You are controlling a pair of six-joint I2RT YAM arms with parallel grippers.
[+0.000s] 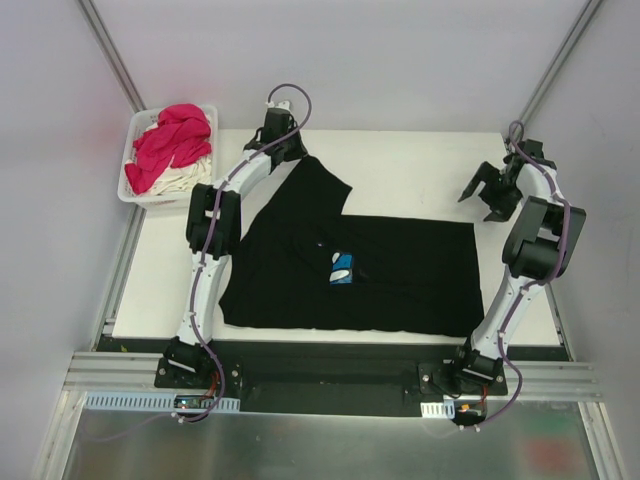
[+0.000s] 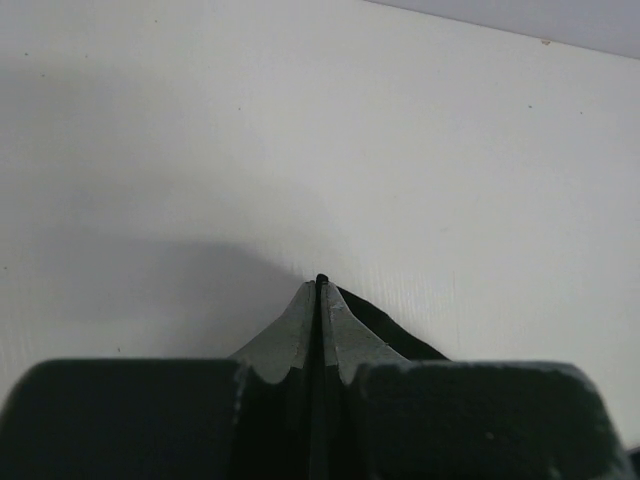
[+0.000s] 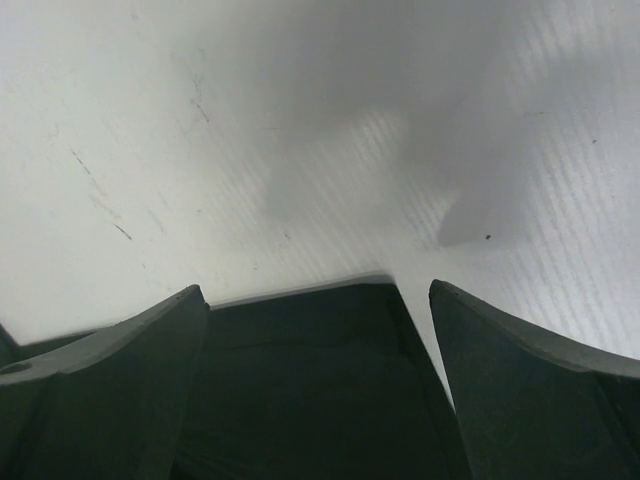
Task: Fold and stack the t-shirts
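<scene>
Our black t-shirt [image 1: 400, 275] lies at centre, part-folded, a sliver of blue-white print [image 1: 342, 268] showing. At its 11 o'clock tip the left gripper [image 1: 297, 155] pinches cloth; we should carry it low and square. At 2 o'clock the right gripper [image 1: 487, 193] gapes empty. Pink and cream t-shirts [image 1: 175, 140] fill the basket [image 1: 150, 202] at 10 o'clock.

Overhead, wrist close-ups — same black t-shirt [image 1: 400, 270]

White tubular links joined by black joint housings are seen on the left arm [image 1: 203, 285] and the right arm [image 1: 500, 310]. Grey-purple cables [image 1: 303, 100] are routed along both. Each is carried on a rounded black base [image 1: 183, 362]. The right gripper [image 3: 318, 300] is fitted with dark, curved, tapering fingers [image 3: 120, 390].
</scene>
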